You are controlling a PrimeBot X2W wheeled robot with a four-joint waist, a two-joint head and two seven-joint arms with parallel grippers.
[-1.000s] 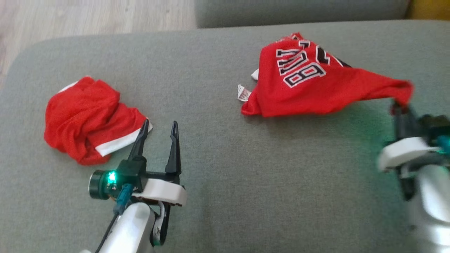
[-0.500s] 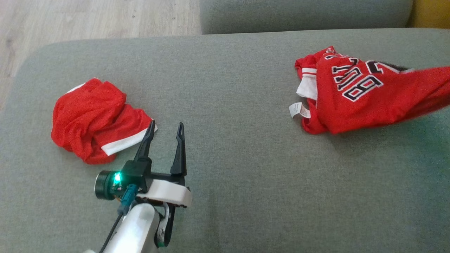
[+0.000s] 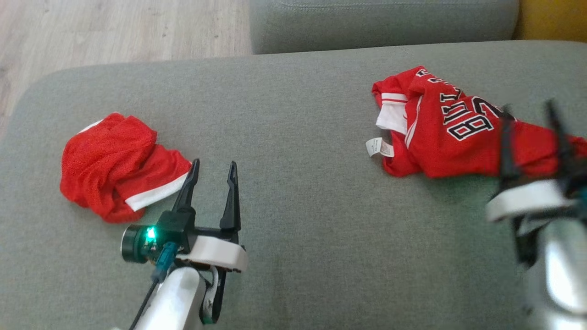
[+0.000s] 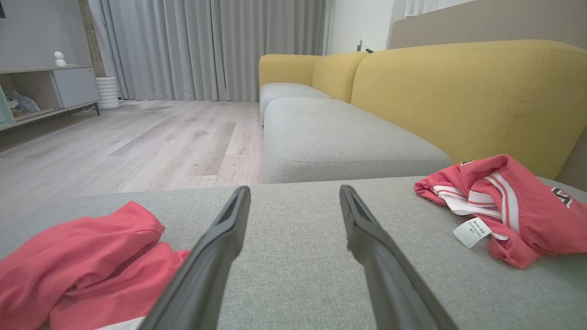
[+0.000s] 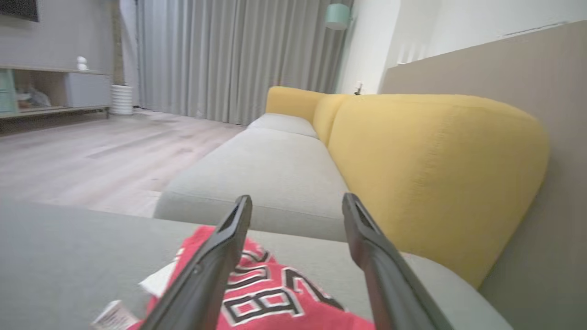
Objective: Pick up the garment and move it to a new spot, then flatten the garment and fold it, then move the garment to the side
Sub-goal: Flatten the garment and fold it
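Head view: you've got the jersey (image 3: 440,146) lying crumpled on the right of the grey cushion (image 3: 298,114), tag sticking out left. Right gripper (image 3: 526,107) sits over its right end, 2 fingers spread wide, gripping nothing. Left gripper (image 3: 214,162) also wide, empty, just beside the red shorts (image 3: 105,169).

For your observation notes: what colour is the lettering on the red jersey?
The lettering is black with white outlines; the right wrist view shows it best.

Grey curtains (image 4: 206,46) hang behind a yellow-backed sofa (image 4: 458,101) on pale wood floor (image 4: 137,146).
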